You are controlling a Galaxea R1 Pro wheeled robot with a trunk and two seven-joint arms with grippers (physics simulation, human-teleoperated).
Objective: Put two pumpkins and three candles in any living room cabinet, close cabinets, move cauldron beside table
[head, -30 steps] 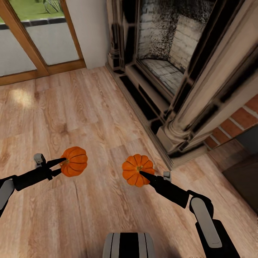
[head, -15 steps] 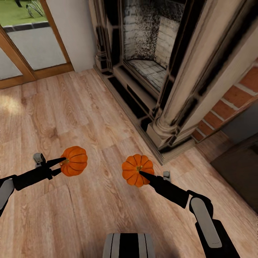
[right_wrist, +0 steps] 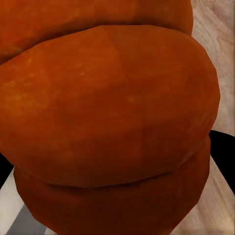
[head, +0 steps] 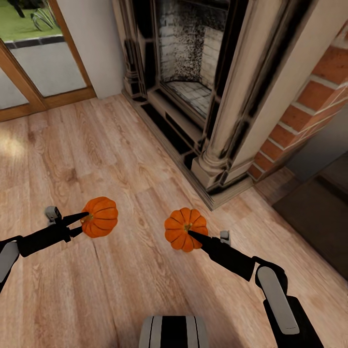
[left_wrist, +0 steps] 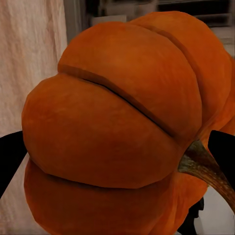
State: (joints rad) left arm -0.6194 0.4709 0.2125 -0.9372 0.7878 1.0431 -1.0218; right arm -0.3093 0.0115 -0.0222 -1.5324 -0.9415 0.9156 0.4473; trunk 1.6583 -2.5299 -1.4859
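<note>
Carrying one pumpkin in each arm, the robot is keeping both clear of the wooden floor (head: pixel 121 159) while it travels, which looks like the reason for the raised, forward hold. The left pumpkin (head: pixel 100 217) is sitting at about eight o'clock from the head view's centre, and the left gripper (head: pixel 83 220) is clamped on it near the stem end, fingers closed against the ribbed skin; up close, that same pumpkin (left_wrist: pixel 122 122) is showing its dark stem beside a black finger (left_wrist: pixel 223 149). The right pumpkin (head: pixel 186 229) is hanging at roughly five o'clock, stem facing up, with the right gripper (head: pixel 193 237) pinched shut around it, and the wrist camera there is looking straight onto orange rind (right_wrist: pixel 107 117). Holding the two well apart is keeping them from knocking together. Beyond them, at twelve to one o'clock, a stone fireplace (head: pixel 193 72) is standing with a brick wall (head: pixel 309 101) beside it, and a glazed door (head: pixel 34 63) is sitting at eleven o'clock. At three o'clock something dark and low (head: pixel 314 212) is coming into frame; I cannot tell whether it is the cabinet, so both pumpkins are waiting to be stowed.
</note>
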